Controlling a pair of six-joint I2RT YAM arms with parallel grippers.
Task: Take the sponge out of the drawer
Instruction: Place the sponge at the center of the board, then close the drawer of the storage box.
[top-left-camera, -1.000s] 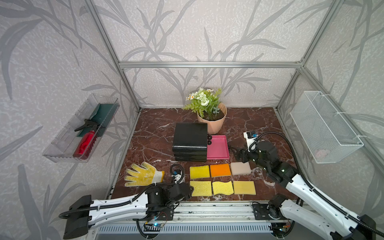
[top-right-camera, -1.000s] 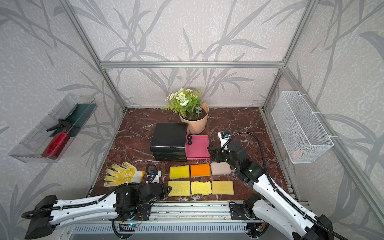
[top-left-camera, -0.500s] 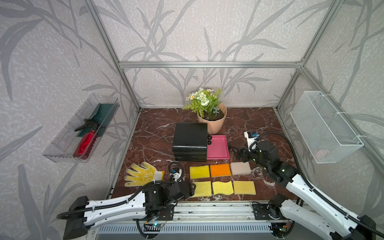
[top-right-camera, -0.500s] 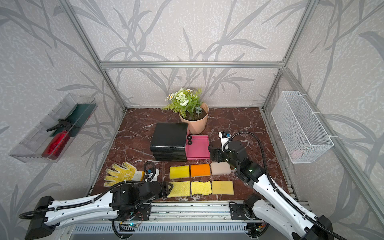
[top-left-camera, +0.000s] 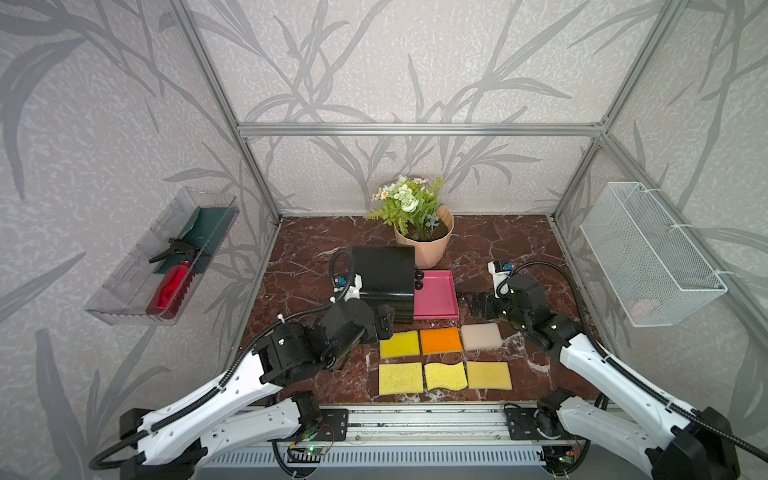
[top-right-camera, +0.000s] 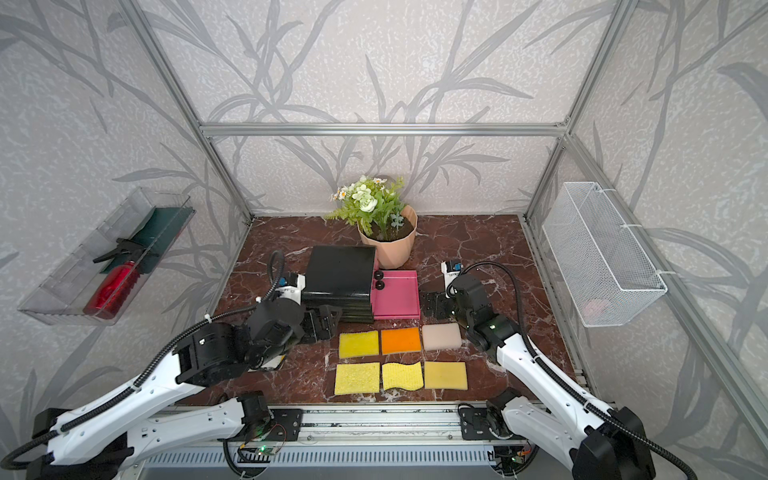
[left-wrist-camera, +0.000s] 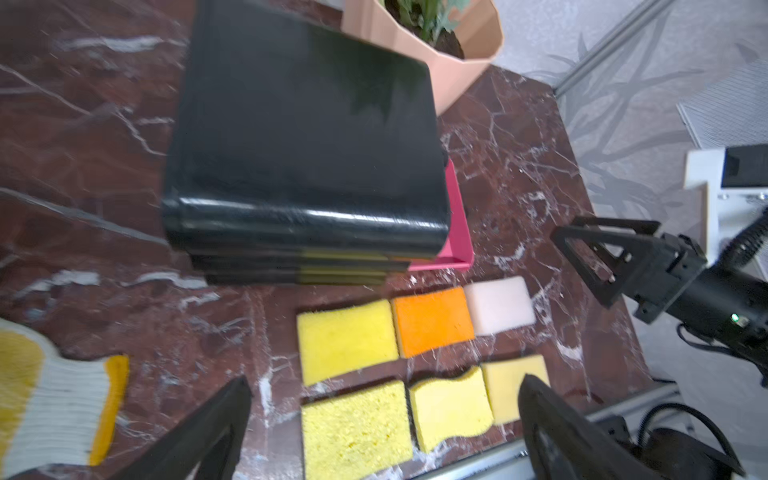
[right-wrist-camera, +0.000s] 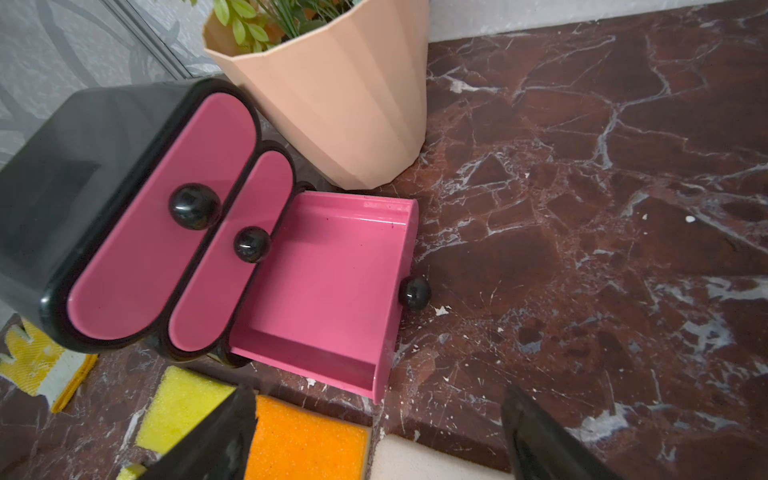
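Sponges (top-left-camera: 443, 376): six, flat on the marble table (top-left-camera: 498, 241) in two rows of three, in front of the black drawer unit (top-left-camera: 384, 274), all outside it. Pink bottom drawer (top-left-camera: 436, 297) pulled out. Left gripper (left-wrist-camera: 384, 386) released, jaws wide, near the unit's front corner. Right gripper (top-left-camera: 480, 305) released too, just beside the drawer's outer end. Back row yellow, orange, pale pink; front row all yellow.
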